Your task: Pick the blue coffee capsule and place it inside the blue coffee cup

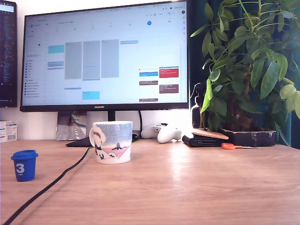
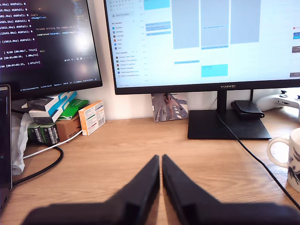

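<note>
The blue coffee capsule (image 1: 24, 165), dark blue with a white "3", stands on the wooden desk at the exterior view's left. The blue coffee cup (image 1: 112, 141), pale blue above with a pink and white snowy band, stands upright near the desk's middle, apart from the capsule. In the wrist view only the cup's handle and edge (image 2: 287, 157) show. My gripper (image 2: 161, 160) appears only in the wrist view, black fingers (image 2: 143, 185) pressed together with nothing between them, above bare desk. The capsule is out of the wrist view.
A black cable (image 1: 51, 183) crosses the desk between capsule and cup. A monitor (image 1: 105, 56) on a stand (image 2: 228, 124) lines the back, with a white controller (image 1: 161, 132), a wallet (image 1: 205, 137) and a potted plant (image 1: 248, 70). Boxes (image 2: 70, 115) sit beneath a second monitor.
</note>
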Robot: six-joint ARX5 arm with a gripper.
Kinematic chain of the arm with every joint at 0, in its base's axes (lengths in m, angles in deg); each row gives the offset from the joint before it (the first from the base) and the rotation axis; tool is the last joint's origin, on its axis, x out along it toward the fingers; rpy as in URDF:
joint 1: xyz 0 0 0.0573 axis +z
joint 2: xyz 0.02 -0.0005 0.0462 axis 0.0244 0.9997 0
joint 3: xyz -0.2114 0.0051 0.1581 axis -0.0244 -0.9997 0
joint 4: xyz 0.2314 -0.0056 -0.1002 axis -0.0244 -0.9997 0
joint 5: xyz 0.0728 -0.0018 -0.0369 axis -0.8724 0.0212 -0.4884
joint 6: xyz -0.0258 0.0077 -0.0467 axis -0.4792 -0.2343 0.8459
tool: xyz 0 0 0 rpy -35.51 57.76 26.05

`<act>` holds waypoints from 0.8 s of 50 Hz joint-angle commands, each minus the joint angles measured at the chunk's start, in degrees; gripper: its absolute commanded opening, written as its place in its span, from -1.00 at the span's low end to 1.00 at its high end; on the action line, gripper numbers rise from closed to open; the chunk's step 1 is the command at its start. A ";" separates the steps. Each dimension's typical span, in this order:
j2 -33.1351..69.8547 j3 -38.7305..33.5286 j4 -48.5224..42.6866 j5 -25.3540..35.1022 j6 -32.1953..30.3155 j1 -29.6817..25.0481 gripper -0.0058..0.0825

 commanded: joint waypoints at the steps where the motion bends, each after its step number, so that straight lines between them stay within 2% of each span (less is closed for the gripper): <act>1: -0.55 -2.16 -7.02 8.33 8.48 1.55 -0.91; 12: -0.55 0.79 -7.06 12.50 11.56 1.53 -0.91; 22: 1.51 4.66 -7.10 21.73 17.05 1.53 -0.91; 33: 10.56 5.55 -6.91 30.12 17.90 -0.02 -0.89; 36: 13.62 5.55 -6.75 29.92 17.79 -1.03 -0.64; 40: 17.64 5.55 -5.79 29.35 16.28 -2.54 0.07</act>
